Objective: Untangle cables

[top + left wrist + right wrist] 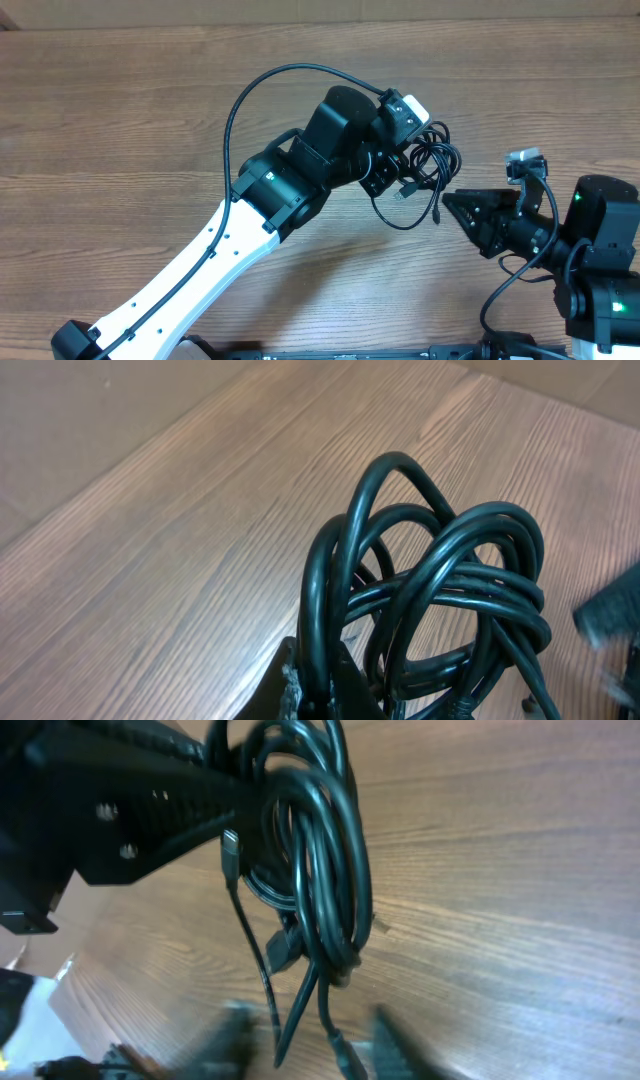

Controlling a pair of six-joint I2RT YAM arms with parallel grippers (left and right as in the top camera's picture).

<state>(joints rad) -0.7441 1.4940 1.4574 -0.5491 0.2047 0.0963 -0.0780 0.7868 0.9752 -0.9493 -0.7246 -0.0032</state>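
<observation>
Cables hang in one tight coiled bundle from my left gripper, above the table and right of its middle in the overhead view. My left gripper is clamped fully down on the cables. In the left wrist view several black loops rise from between its fingers, crossing and threading through one another, with no gap showing beside the cord. From the bundle a longer loop sags down toward my base, and a small plug dangles inside it. Whether that loop touches the wood I cannot tell.

My right gripper sits just right of the bundle with its tips pointed at it, near but apart from it in the overhead view. In the right wrist view its two fingers are blurred at the bottom edge. They stand apart, part-way open, with nothing pinched between them. Loose strands hang from the coil down toward the gap between those fingers, and one ends in a plug. I cannot tell if any strand touches a finger. In the same view my left gripper crosses from the left as a dark bar, with the coil caught at its tip and hanging over the wood grain.
</observation>
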